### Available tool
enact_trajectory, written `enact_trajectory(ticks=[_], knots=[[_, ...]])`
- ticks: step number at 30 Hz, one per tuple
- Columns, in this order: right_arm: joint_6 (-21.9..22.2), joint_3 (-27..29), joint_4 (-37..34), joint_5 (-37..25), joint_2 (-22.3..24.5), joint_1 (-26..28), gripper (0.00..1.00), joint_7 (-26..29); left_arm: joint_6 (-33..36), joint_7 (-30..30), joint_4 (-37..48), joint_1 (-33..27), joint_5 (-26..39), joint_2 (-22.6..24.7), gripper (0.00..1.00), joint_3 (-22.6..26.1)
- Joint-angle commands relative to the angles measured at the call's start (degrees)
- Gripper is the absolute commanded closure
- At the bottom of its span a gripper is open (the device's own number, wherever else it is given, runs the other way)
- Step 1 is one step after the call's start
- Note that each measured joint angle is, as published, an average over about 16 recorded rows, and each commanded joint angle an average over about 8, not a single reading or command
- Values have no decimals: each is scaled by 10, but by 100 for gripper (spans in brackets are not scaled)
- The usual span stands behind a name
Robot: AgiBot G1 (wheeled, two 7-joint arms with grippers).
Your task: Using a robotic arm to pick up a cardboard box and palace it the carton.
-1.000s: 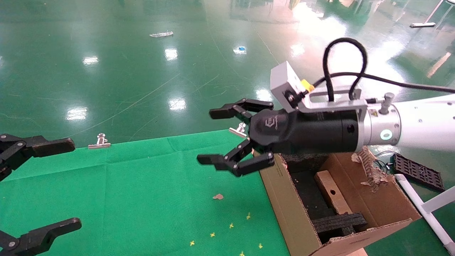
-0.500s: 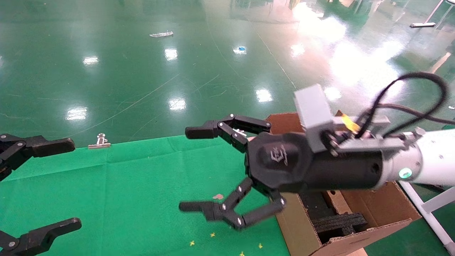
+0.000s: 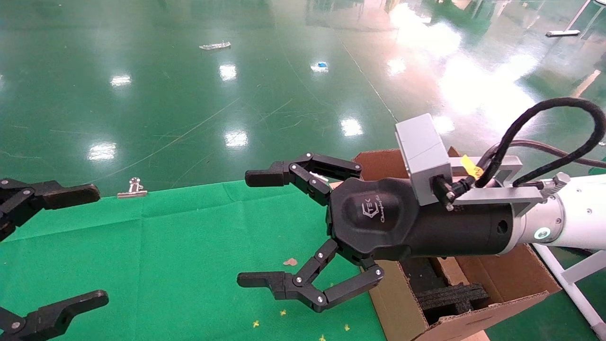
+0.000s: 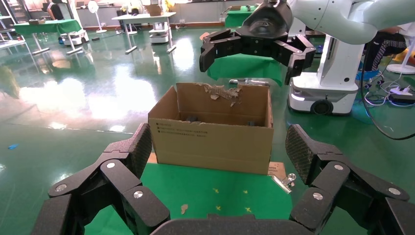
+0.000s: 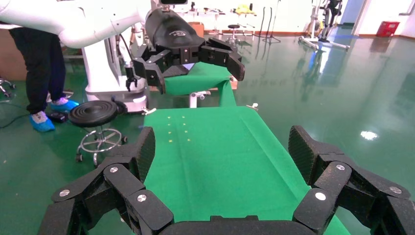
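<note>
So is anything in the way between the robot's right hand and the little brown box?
Yes: the carton's side wall. The open right gripper hangs over the green cloth outside the carton, while the cardboard box lies inside beside black foam. The left gripper is parked far left.

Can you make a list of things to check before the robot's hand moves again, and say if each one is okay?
1. Right hand at the end of the white robotic arm is open and holds nothing: ok.
2. Slim reddish-brown cardboard box lies inside the big tan corrugated carton: ok, though the arm hides most of it.
3. Right hand is clear of the carton, over the green cloth: ok.
4. Left hand is open, parked at the cloth's left side: ok.
5. Whether the box sits flat between the black foam blocks: cannot tell.
</note>
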Motion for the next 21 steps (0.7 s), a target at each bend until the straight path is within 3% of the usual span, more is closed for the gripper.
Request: enact_trajectory(ticks=[1, 21], knots=[[1, -3, -1, -2, 0, 3, 0, 1, 0, 0, 0, 0, 0, 0, 0, 0], [4, -11, -5, -7, 1, 11, 0, 3, 0, 0, 0, 0, 0, 0, 0, 0]])
